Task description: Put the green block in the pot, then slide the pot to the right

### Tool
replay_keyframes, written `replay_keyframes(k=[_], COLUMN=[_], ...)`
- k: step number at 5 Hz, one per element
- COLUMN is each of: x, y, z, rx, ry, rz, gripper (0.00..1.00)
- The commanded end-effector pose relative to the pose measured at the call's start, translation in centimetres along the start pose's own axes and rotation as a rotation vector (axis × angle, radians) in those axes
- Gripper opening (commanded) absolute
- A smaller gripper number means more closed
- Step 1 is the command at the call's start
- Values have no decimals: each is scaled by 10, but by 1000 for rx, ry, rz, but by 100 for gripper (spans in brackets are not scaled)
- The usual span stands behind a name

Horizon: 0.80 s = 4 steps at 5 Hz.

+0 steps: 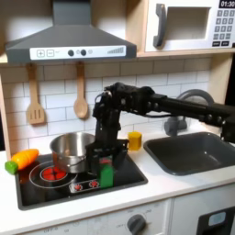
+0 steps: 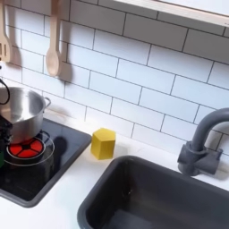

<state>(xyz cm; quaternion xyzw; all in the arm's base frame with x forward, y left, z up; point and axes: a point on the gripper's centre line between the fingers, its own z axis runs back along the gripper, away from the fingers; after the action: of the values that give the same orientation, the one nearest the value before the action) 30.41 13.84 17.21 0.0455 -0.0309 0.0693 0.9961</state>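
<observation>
On the toy stove, the claw is open around the green block just in front of the pot, and a clean drop likely calls for lifting it clear of the rim and centring it before release.

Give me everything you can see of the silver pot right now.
The round shiny silver metal pot has low straight sides and an open top, and it stands upright on the black toy stovetop behind the red burner. In the second exterior view it looks empty as far as its inside shows. The gripper hangs beside it.
</observation>
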Motion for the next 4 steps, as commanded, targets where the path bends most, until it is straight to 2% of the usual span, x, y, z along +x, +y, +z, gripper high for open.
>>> replay_keyframes(k=[1, 3, 4], x=[6, 11, 13], y=[1, -7, -6], z=[-9, -22, -26], rx=[7, -11, -9], ry=[20, 52, 67], rz=[6, -15, -17], gripper=[100, 100, 100])
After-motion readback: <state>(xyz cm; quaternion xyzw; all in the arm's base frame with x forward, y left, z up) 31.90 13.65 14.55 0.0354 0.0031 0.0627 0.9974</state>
